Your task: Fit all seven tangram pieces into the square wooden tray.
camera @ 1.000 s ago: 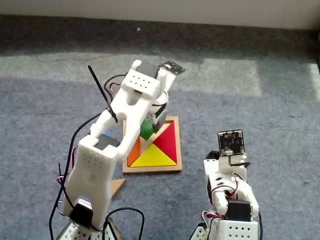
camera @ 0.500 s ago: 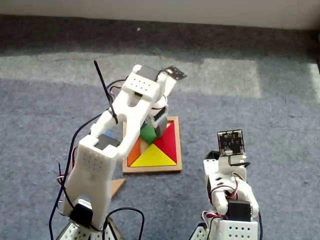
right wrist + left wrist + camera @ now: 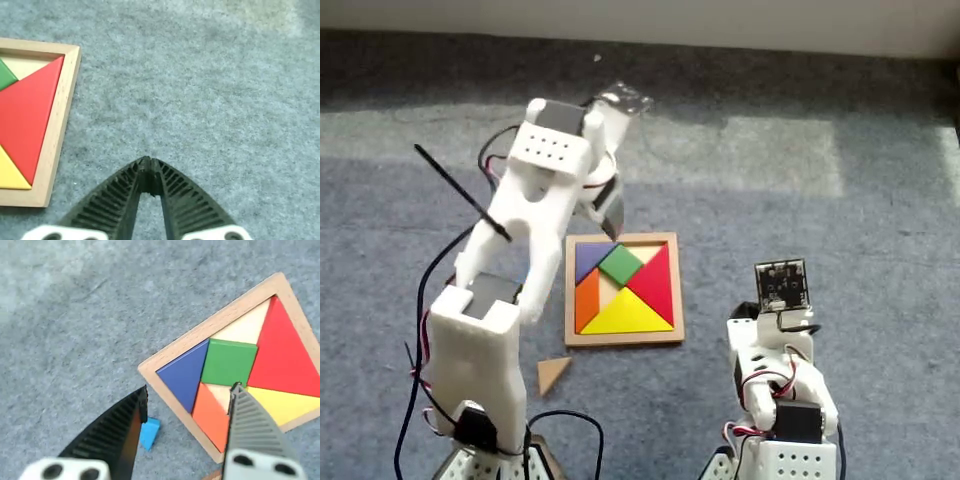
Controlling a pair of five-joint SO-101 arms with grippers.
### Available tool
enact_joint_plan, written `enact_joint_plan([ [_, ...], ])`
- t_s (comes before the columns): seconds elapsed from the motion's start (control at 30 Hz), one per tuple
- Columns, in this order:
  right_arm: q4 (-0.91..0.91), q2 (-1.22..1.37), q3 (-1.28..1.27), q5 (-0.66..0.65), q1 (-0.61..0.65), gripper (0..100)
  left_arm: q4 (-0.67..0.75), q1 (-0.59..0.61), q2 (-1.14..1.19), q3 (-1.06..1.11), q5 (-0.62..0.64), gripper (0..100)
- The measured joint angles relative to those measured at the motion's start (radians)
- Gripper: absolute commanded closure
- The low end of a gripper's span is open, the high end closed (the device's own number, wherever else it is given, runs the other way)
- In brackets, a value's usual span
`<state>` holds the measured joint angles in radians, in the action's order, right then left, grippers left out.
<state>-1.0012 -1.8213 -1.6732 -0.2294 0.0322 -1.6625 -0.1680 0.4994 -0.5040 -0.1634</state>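
The square wooden tray lies mid-table and holds a blue triangle, a green square, a red triangle, a yellow triangle and an orange piece. Bare wood shows in the slot at its far edge and in a small one beside the orange piece. A tan triangle lies on the carpet near the tray's front left corner. A small light-blue piece lies beside the tray's left rim. My left gripper hangs open and empty above the tray's far left corner. My right gripper is shut over bare carpet right of the tray.
Grey carpet covers the whole table. The left arm reaches along the tray's left side, with black cables trailing from it. The right arm stays folded at the front right. Open carpet lies right of and beyond the tray.
The left gripper has let go of the green square, which now lies in the tray, and has lifted away to the far left. The right arm has not moved.
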Motion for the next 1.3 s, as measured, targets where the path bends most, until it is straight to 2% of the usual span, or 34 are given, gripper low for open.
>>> enact_joint_plan([
  [0.1,0.0,0.0,0.0,0.0,0.0,98.5,-0.026,0.044,-0.04,0.011,0.0,81],
  [0.3,0.0,0.0,0.0,0.0,0.0,98.5,-0.031,0.103,-0.129,0.166,0.0,73],
  [0.57,0.0,0.0,0.0,0.0,0.0,98.5,0.169,0.252,-0.284,0.479,-0.003,71],
  [0.83,0.0,0.0,0.0,0.0,0.0,98.6,0.368,0.311,-0.316,0.76,-0.029,71],
  [1.3,0.0,0.0,0.0,0.0,0.0,98.6,0.592,0.318,-0.316,0.941,-0.031,72],
])
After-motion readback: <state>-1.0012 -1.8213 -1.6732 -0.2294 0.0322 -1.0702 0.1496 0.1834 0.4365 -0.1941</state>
